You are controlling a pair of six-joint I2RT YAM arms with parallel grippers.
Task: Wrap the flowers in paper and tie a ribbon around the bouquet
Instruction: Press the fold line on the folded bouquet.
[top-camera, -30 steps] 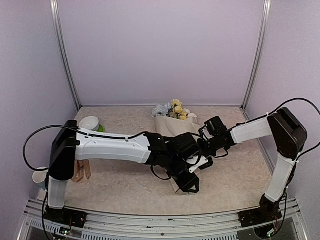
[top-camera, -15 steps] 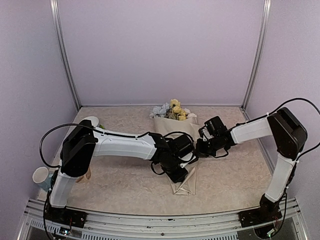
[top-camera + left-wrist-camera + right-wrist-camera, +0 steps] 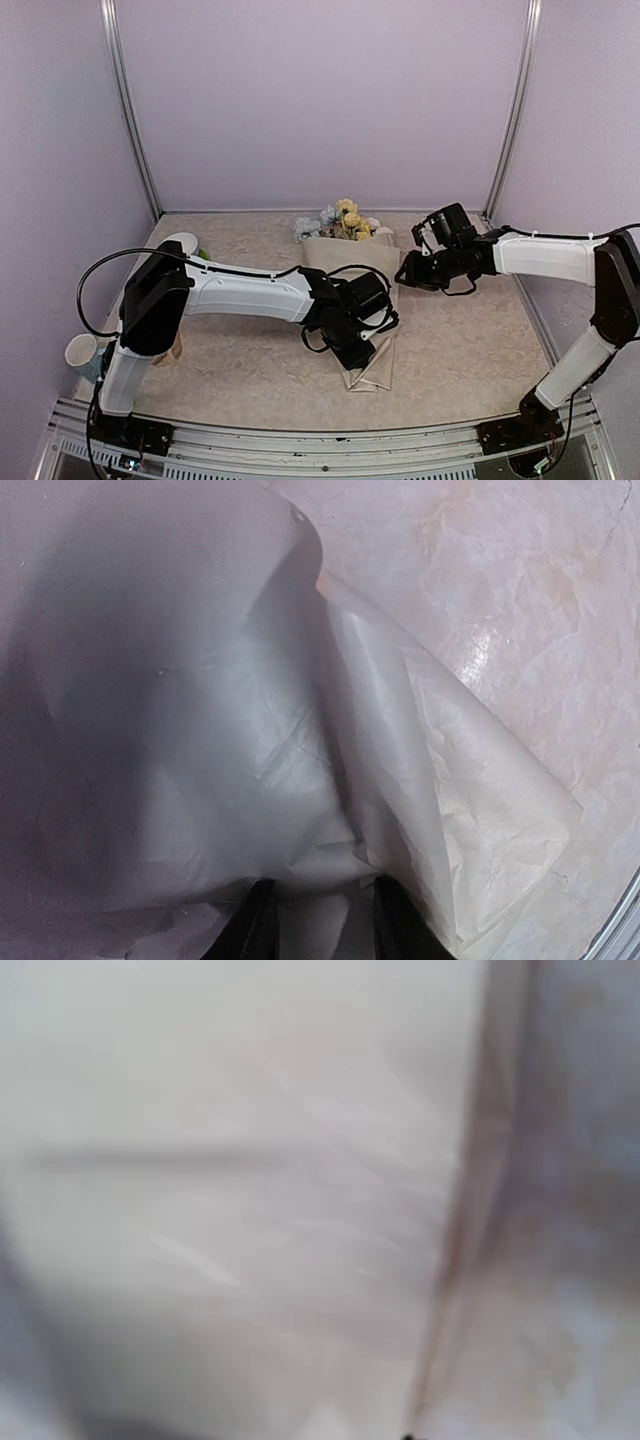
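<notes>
Crinkly beige paper (image 3: 372, 366) folded cone-like over flowers (image 3: 345, 221), blooms at far end.

L arm (image 3: 250, 290) lies low across mid-table and bars any front-to-back pass on the left half. Paper (image 3: 372, 368) runs front to back at centre, with flowers (image 3: 342, 220) at its far end near the back wall, tight gap behind them. R arm (image 3: 545, 255) reaches in over the far-right side. Bare table (image 3: 470, 350) front-right, btwn paper and R arm: widest way in. Bowl (image 3: 178, 243) far-left, cup (image 3: 80, 352) at the near-left edge, both crowding L arm's elbow.
</notes>
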